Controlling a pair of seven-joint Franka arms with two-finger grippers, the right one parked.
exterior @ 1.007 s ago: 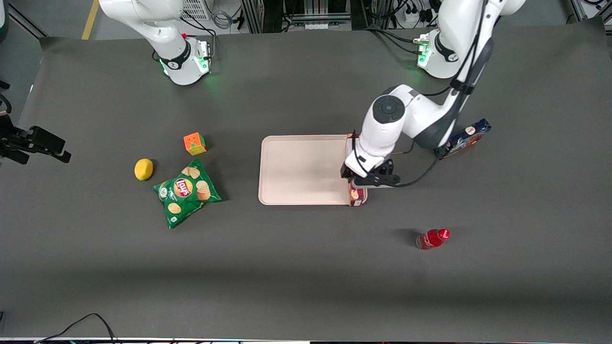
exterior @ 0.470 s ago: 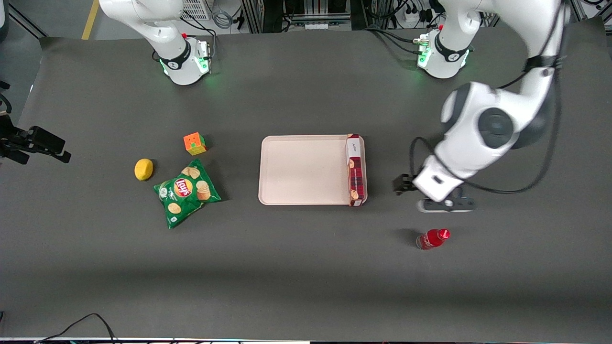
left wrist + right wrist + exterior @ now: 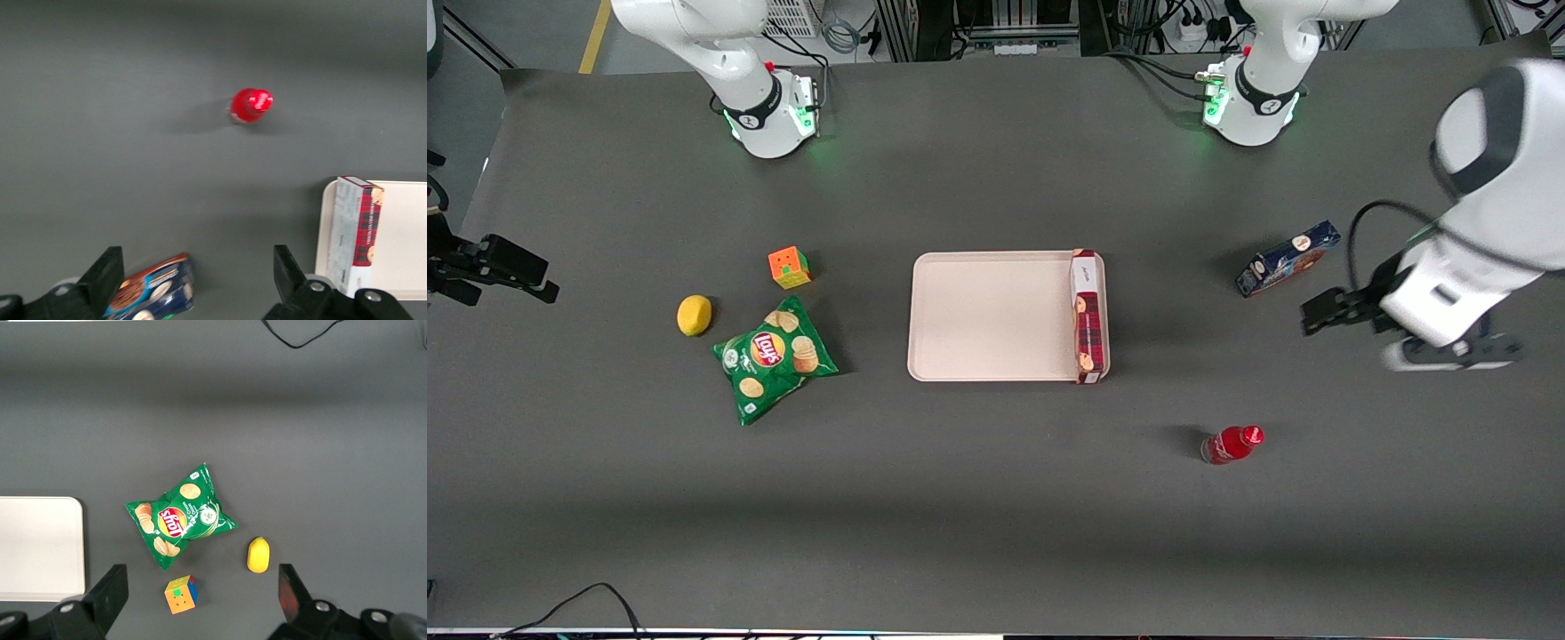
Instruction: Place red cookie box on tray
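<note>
From the front, the red cookie box (image 3: pixel 1088 316) stands on its long edge in the tray (image 3: pixel 987 316) mid-desk, along the rim nearest the working arm. The gripper (image 3: pixel 1325 311) hangs near the desk's working-arm edge. Its wrist camera shows fingers (image 3: pixel 107 277) spread, empty, above the blue cookie box (image 3: pixel 152 292).

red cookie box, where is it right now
In the front view the red cookie box stands on edge in the tray, along the short rim nearest the working arm. The open, empty gripper hangs well away, above the blue cookie box.

Dark table (image 3: pixel 996 498): tray (image 3: pixel 987 316), chip bag (image 3: pixel 774 357), lemon (image 3: pixel 694 315), bottle (image 3: pixel 1232 444).
</note>
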